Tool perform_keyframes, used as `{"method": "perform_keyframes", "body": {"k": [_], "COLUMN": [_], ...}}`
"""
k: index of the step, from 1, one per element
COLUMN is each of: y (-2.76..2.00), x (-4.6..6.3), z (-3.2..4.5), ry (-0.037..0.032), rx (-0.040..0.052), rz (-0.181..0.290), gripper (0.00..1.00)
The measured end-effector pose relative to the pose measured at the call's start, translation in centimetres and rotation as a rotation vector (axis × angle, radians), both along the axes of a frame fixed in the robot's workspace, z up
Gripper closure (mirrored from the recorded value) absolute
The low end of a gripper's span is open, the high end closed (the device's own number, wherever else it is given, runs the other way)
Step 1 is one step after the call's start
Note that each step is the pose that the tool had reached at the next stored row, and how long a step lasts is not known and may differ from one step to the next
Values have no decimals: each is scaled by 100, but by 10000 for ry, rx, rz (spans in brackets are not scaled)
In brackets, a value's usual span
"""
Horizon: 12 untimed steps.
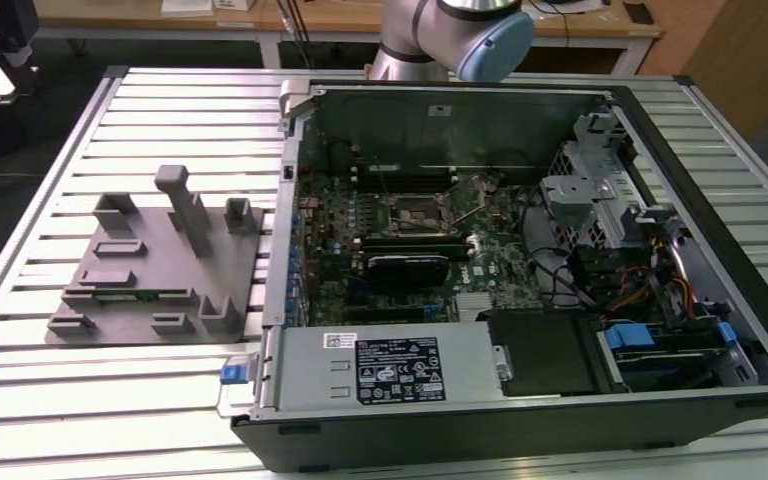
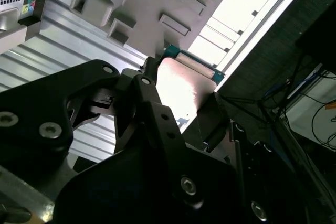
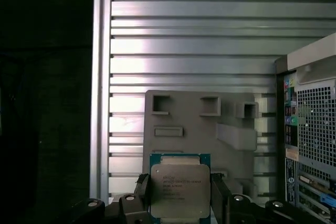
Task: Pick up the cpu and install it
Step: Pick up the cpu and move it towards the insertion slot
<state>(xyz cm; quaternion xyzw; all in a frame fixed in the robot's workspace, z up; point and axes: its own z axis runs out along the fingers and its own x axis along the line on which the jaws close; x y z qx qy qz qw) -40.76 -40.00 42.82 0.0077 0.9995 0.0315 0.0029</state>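
Observation:
In both wrist views my gripper (image 3: 180, 199) is shut on the cpu (image 3: 180, 190), a square chip with a silver-grey metal top and a green rim. One black finger (image 3: 142, 191) presses each of two opposite edges. In the second wrist view the cpu (image 2: 181, 85) glares pale between the fingers (image 2: 149, 100) of the gripper (image 2: 184, 109). The chip hangs well above the slatted table, over the grey fixture block (image 3: 199, 124). In the exterior view the motherboard socket (image 1: 418, 212) lies uncovered in the middle of the open computer case (image 1: 651, 400).
The arm's base joint (image 1: 458, 35) rises behind the case. The grey fixture block (image 1: 157, 270) with upright posts stands at the exterior view's left of the case. Memory sticks (image 1: 411, 243), cables, a drive cage (image 1: 598, 190) and the power supply (image 1: 384, 365) crowd the case.

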Motion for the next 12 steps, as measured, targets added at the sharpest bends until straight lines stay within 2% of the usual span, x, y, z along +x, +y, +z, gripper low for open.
{"method": "perform_keyframes", "body": {"k": [12], "y": [23], "x": [123], "z": [0], "ry": [0], "rx": [1], "rz": [0], "gripper": [46]}}
